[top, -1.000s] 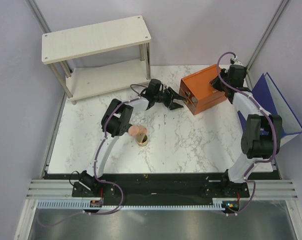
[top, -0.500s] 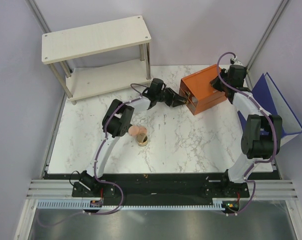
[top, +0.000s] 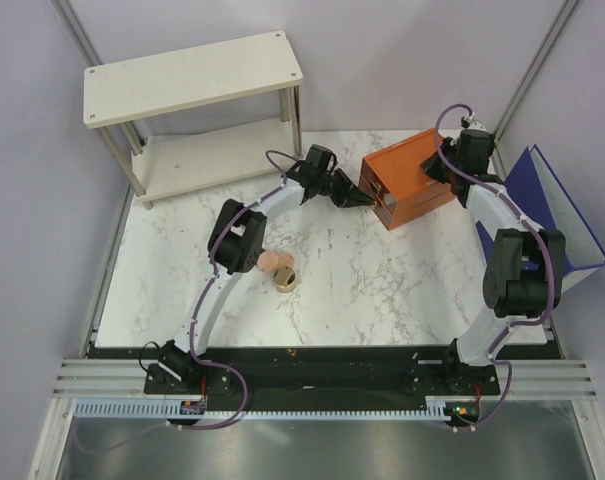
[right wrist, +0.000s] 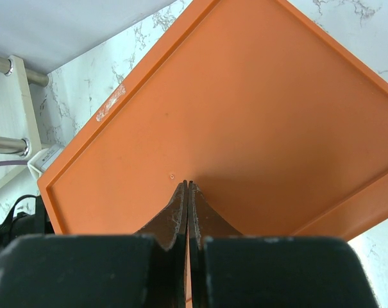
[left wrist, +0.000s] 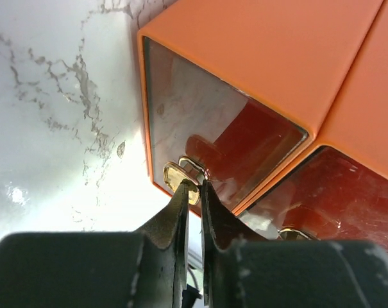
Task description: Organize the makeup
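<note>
Left fingers are nipped almost together on a gold knob at the front of the orange drawer box, with only a sliver of gap between them. That knob sits on one of two smoky see-through drawer fronts, and the neighbouring drawer's knob is just in sight. The left arm is stretched long across the marble desk, elbow kinked midway, forearm running toward the box front.

Right fingers are pressed flat together, tips against the box's orange top. The wrist is bent down over the box's back edge and the arm rises along the right side of the desk. On that top there's a pale smear near one edge, too faint to read as lettering.

Out on the open desk by the left elbow, a peach-pink disc sits just beside a gold-rimmed jar, both well apart from the box.
</note>
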Robot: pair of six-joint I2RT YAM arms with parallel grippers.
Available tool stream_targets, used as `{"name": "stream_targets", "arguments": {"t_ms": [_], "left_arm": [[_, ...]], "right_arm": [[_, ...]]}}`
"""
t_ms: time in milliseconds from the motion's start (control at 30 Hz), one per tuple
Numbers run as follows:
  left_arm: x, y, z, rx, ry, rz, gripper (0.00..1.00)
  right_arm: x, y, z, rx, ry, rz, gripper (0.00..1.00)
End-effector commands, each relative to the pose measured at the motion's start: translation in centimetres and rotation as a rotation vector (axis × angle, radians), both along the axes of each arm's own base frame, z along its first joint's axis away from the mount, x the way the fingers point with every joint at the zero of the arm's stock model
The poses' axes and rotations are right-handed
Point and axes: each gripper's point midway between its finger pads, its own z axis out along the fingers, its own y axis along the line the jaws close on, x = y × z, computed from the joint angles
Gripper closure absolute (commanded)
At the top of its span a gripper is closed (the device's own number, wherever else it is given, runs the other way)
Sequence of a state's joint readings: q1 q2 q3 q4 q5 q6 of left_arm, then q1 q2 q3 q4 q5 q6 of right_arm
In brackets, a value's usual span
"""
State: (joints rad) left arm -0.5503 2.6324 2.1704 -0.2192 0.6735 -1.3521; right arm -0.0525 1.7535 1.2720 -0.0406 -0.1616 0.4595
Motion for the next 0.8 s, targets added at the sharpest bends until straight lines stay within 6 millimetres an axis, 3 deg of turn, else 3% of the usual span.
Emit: {"name": "stream_targets", "arguments": {"t_ms": [0,333,500,767], "left_arm": [[-1.2,3.8,-6.3,0.246,0.054,0.001,0.94],[-1.3,6.4,-5.5,0.305,0.029,-0.014,0.95],[-1.9,9.2,-4.7,0.352,0.007,-0.037,0.95],[-4.5,14.4,-6.0,0.426,0.082,-0.023,0.97]], "right_arm": [[-9.4,-0.4,-13.1,-0.035,0.533,0.009,1.0],[-9.4,-0.3,-13.6,-0.026,0.542,0.015,1.0],[-9.3,-0.1,-13.7,-0.02,0.539,0.014,1.0],[-9.1,-0.1,-14.2,-0.012,0.539,0.012,1.0]]}}
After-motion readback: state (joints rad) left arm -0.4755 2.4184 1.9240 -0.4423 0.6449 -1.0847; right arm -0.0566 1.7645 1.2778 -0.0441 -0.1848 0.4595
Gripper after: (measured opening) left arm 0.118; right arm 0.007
